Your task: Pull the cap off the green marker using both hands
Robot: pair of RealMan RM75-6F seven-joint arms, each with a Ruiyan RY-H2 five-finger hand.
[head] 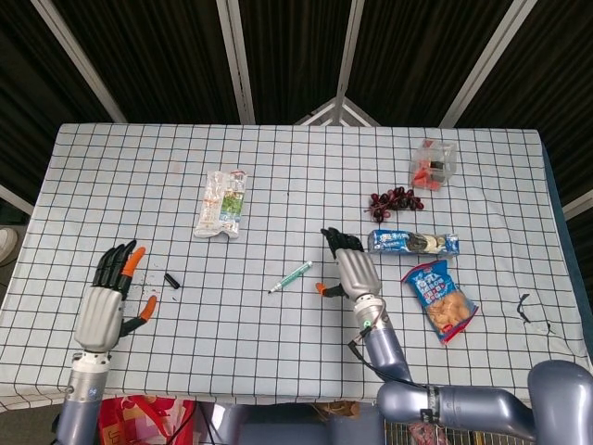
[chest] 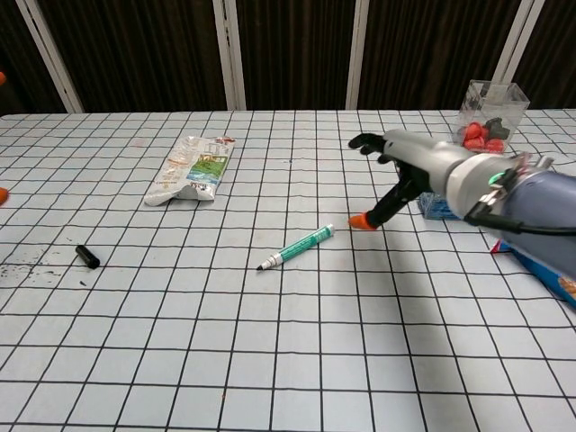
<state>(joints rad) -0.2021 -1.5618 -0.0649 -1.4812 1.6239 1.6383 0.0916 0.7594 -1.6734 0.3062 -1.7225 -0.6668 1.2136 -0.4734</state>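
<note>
Now the green marker (head: 291, 276) lies uncapped mid-surface, tip bare, its black cap (head: 170, 279) well apart to the left. Left hand (head: 104, 304) and right hand (head: 353, 275) both empty, fingers spread. Risks: marker rolling, or bare tip inking the surface (head: 278, 362) if nudged. Count: one marker, one cap, one clear packet (head: 222, 203), one grape bunch (head: 394, 201), two snack packs.

In the chest view the left hand (chest: 2, 193) is cut off at the left edge, only orange fingertips showing.
</note>
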